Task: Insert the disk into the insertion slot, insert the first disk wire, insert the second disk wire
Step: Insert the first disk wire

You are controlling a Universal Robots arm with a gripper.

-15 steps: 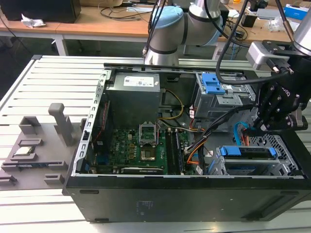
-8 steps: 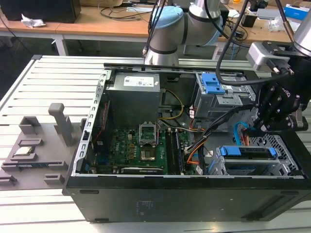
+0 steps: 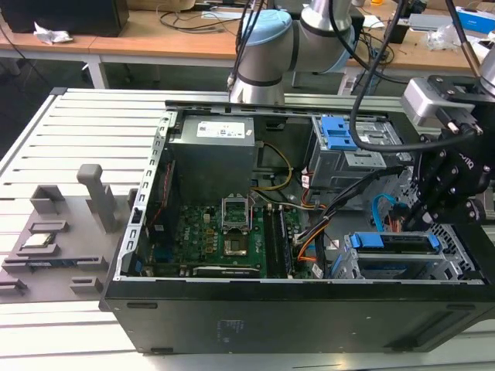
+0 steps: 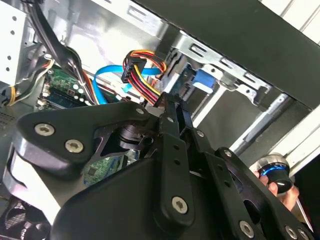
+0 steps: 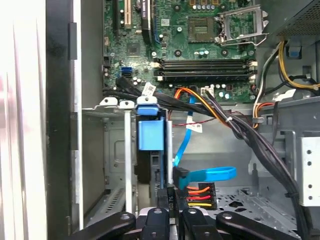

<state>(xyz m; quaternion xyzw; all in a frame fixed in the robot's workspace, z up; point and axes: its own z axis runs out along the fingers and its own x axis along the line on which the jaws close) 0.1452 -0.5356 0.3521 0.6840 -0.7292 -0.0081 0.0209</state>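
The hand (image 5: 170,214) is clamped on a black-plugged disk wire (image 5: 171,200) with red, orange and yellow leads. Just ahead of it, the disk (image 5: 150,134), framed in its bright blue carrier, sits inside the insertion slot (image 3: 455,241).

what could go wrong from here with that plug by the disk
1. The gripper holds the red-and-yellow-wired plug close to the disk; slightly off line, it could jam against the disk's edge.
2. The blue cable runs right beside the plug and could snag or get pinched.
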